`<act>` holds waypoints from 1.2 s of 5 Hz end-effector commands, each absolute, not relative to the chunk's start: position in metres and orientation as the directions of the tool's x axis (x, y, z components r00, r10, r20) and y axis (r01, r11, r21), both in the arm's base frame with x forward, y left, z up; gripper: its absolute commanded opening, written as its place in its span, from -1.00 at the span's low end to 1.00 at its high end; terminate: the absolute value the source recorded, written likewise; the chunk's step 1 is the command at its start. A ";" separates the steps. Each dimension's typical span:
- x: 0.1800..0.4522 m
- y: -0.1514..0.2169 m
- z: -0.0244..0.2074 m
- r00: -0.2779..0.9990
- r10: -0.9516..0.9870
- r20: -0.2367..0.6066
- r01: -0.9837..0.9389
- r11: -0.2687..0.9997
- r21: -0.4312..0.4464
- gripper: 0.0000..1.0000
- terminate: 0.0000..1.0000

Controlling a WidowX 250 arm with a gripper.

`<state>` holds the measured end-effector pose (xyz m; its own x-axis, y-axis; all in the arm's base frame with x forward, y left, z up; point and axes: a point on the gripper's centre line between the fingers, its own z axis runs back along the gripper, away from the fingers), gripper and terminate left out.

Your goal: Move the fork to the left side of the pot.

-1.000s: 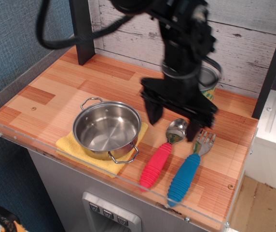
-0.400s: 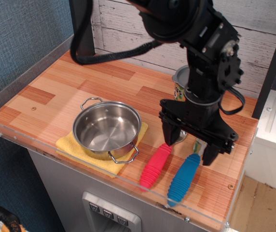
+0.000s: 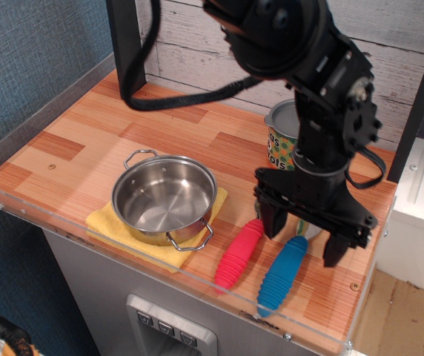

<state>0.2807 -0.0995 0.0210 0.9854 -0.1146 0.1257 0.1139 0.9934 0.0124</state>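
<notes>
A wooden counter (image 3: 71,141) stands between a blue wall (image 3: 27,52) and whitewashed planks (image 3: 197,44).

The robot arm (image 3: 301,67) is matte black throughout, built of bulky rounded joint housings with small silver screws. A thick black cable (image 3: 145,81) loops off it. Its gripper (image 3: 303,236) is a wide black bar ending in two blunt black fingers (image 3: 333,248).

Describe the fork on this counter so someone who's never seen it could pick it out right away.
Start at the steel pot on the yellow cloth near the counter's front edge. To its right lie two thick ribbed handles side by side, under the black gripper. The fork is the blue one, farther from the pot; the pink one next to it is the spoon.
</notes>
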 end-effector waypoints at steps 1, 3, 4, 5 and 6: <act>0.282 -0.104 0.015 0.988 -0.106 0.114 0.106 0.994 0.008 1.00 -1.00; 0.282 -0.102 0.010 0.991 -0.073 0.110 0.076 0.997 -0.022 -1.00 -1.00; 0.282 -0.103 0.012 0.990 -0.084 0.115 0.087 0.996 -0.018 -1.00 -1.00; 0.282 -0.102 0.021 0.988 -0.077 0.136 0.080 0.997 -0.019 -1.00 -1.00; 0.283 -0.098 0.039 0.984 -0.044 0.172 0.050 0.998 -0.030 -1.00 -1.00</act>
